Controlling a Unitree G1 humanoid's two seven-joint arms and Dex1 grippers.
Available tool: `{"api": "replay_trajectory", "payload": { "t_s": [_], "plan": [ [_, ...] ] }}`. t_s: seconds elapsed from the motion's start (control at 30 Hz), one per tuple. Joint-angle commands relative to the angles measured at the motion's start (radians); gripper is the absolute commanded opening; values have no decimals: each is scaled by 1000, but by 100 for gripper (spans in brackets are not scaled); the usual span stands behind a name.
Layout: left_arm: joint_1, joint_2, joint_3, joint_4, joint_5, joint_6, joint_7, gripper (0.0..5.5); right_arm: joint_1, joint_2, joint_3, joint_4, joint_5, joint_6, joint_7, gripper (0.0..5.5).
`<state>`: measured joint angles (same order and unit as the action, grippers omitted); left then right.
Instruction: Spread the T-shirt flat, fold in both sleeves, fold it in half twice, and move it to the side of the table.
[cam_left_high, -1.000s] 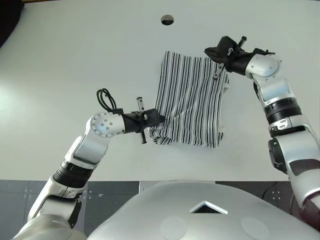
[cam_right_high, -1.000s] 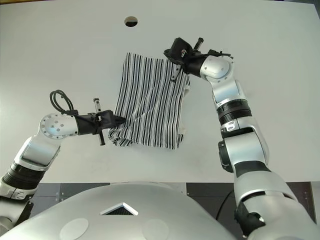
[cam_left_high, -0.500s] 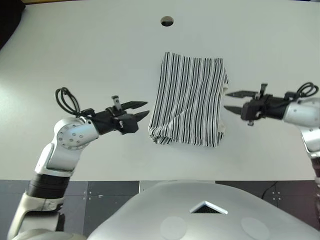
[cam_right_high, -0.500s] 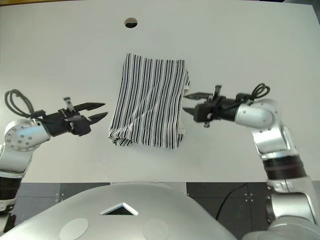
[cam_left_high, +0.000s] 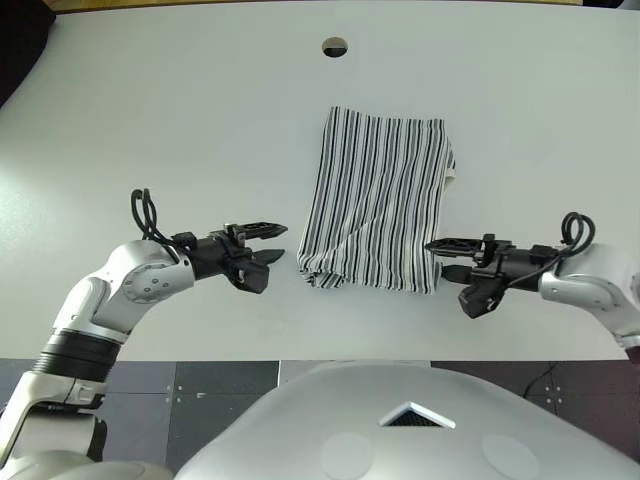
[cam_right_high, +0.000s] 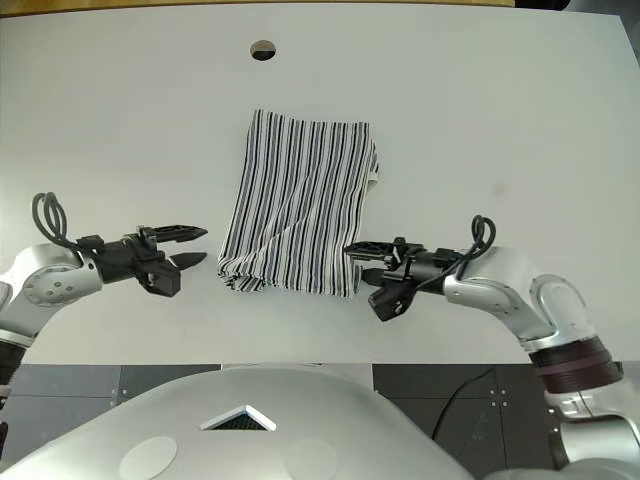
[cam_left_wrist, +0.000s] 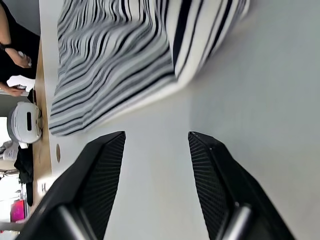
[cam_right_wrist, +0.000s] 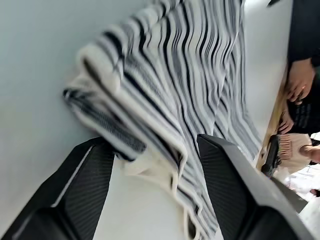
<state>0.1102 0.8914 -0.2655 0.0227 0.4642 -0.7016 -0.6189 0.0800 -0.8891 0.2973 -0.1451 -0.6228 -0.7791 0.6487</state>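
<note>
Nearest the robot, the left end effector (cam_left_high: 275, 243) hangs low over the worktop (cam_left_high: 150, 120), just off the near left corner of the T-shirt (cam_left_high: 380, 205) and apart from it. Its two fingers (cam_left_wrist: 105, 175) are spread wide and grip nothing. In the left wrist view, bare worktop lies between them and the striped cloth lies beyond the tips.

The right end effector (cam_left_high: 438, 257) is at the same depth on the opposite side, with its tips at the near right corner of the T-shirt. Its fingers (cam_right_wrist: 90, 185) are also spread wide and are not closed on anything. In the right wrist view the corner's folded edge sits in the gap between the tips. Whether either finger touches the cloth cannot be told.

The T-shirt, in black and white stripes, lies on the middle of the worktop, folded into an upright rectangle. Its near left corner is bunched into a thick roll, and the far edge lies flat. A small pale piece of fabric juts from the right edge towards the far end.

Beyond the T-shirt, a round hole (cam_left_high: 334, 46) sits in the worktop, well apart from the cloth.
</note>
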Motion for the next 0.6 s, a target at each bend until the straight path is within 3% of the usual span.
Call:
{"api": "replay_trajectory", "payload": {
  "t_s": [0.03,0.1,0.3,0.43,0.6],
  "plan": [
    [5,-11,-69,10,15,8,-52,237,-20,18,45,17,-47,-39,-26,297],
    [-3,-15,-89,2,-3,10,-63,237,-25,19,63,22,-57,-51,-34,297],
    [-30,-28,-148,1,-36,-26,-82,239,-44,3,103,36,-55,-57,-14,184],
    [-46,-33,-178,20,-44,-39,-91,159,-45,3,113,55,35,1,41,91],
    [-43,-17,-223,12,-154,27,-198,75,-30,-2,104,65,227,153,150,16]
  ]
}}
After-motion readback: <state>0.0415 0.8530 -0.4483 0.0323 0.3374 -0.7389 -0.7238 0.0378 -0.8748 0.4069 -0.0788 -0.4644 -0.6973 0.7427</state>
